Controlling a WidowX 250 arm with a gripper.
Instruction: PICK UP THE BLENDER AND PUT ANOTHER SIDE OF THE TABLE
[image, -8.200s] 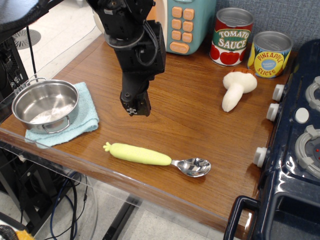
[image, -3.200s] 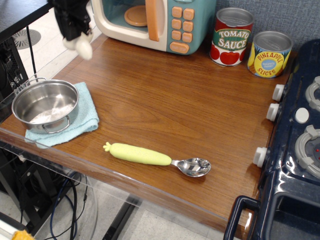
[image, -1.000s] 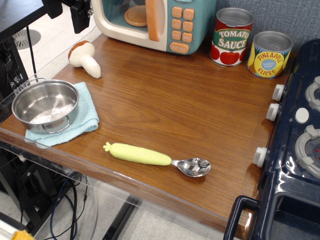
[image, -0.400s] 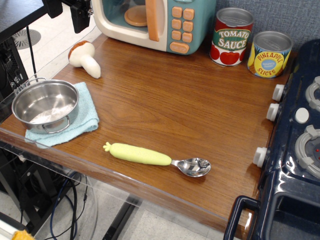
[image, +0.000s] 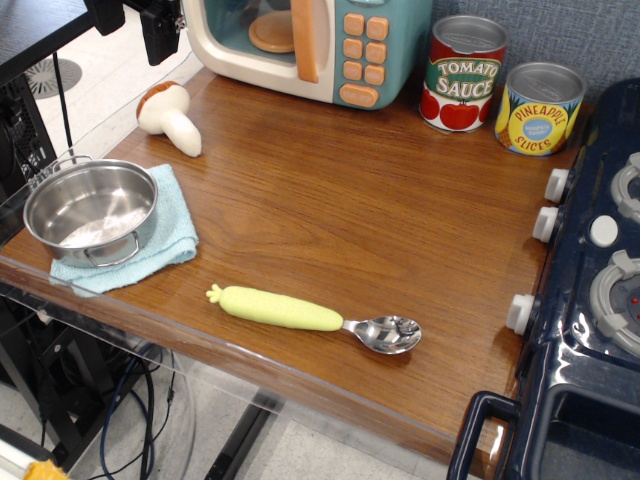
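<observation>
So, gripper (image: 160, 40): up above the blender, mostly cropped by the top edge, can't tell if the jaws are apart or together.
Blender (image: 170, 112): lying on the table (image: 400, 230) near its far-left corner, just beyond the pot (image: 90, 210), untouched.
Tip: looks placed; lift straight up, don't nudge it.
Hidden: fingertips, arm.

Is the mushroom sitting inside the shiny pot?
No, the toy mushroom lies on the table behind the steel pot, which looks empty.
</observation>
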